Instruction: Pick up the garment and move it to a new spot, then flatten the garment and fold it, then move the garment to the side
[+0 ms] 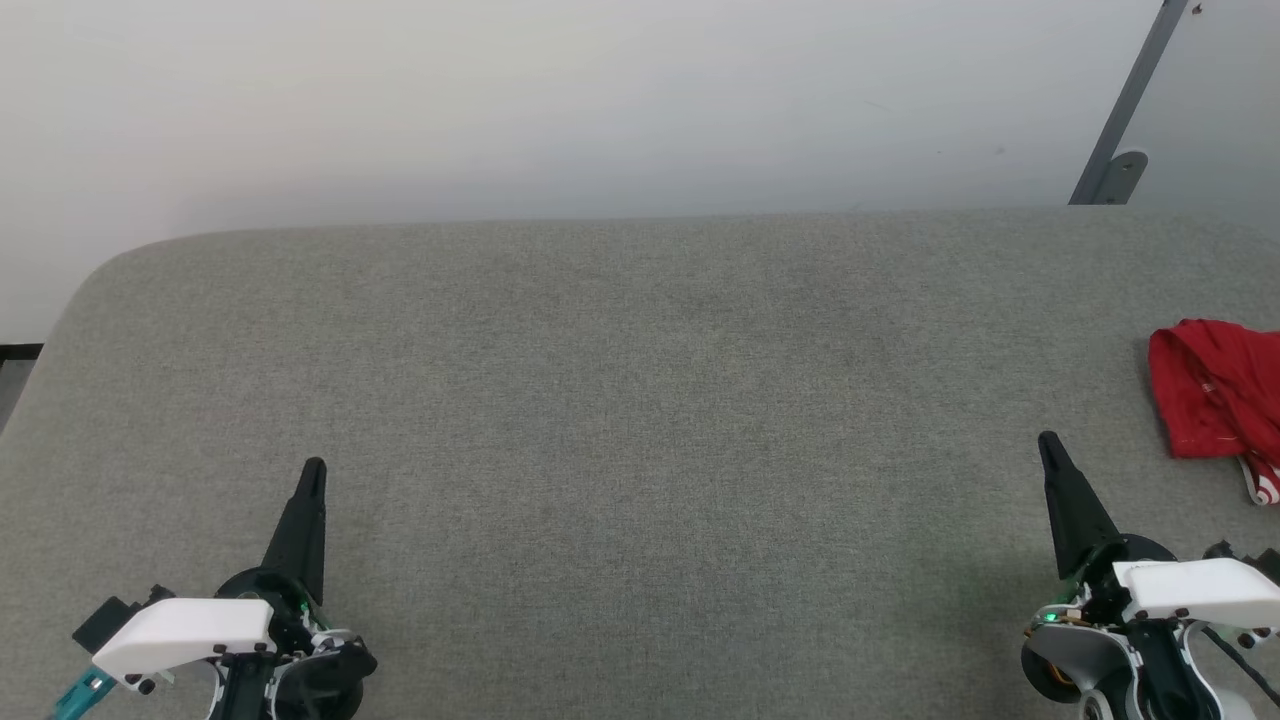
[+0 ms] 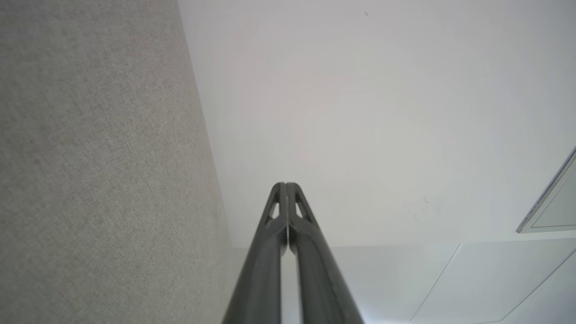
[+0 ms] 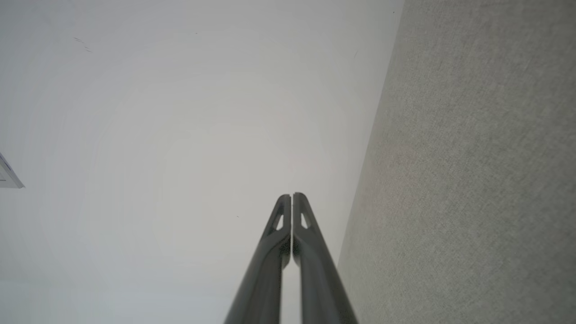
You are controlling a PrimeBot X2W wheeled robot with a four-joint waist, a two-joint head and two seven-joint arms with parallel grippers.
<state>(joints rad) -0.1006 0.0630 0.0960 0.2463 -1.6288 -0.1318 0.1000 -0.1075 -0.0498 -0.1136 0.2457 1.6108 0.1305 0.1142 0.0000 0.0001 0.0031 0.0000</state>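
You had the shirt (image 1: 1215, 390) at the far right of the pad (image 1: 640, 400), a red bunch with a bit of striped trim at its near corner, running off the head view's right edge. The right gripper (image 1: 1050, 445) sat near it but apart from it, at the lower right. The left gripper (image 1: 314, 470) sat well away at the lower left.

Both were pinched fully closed with nothing between the fingers. In the wrist views each pair met tip to tip against the pale wall (image 2: 382, 112), the left one (image 2: 285, 185) and the right one (image 3: 291, 195) alike.

That layout fitted two stages. It could have been a heap waiting to be lifted, or a shirt already folded and set aside. I could not tell how neat the bundle was, since part of it was cut off.

In either case, the sound thing for you was to bring the whole shirt into view and read its edges before judging. Soft cloth like this hides its layers.
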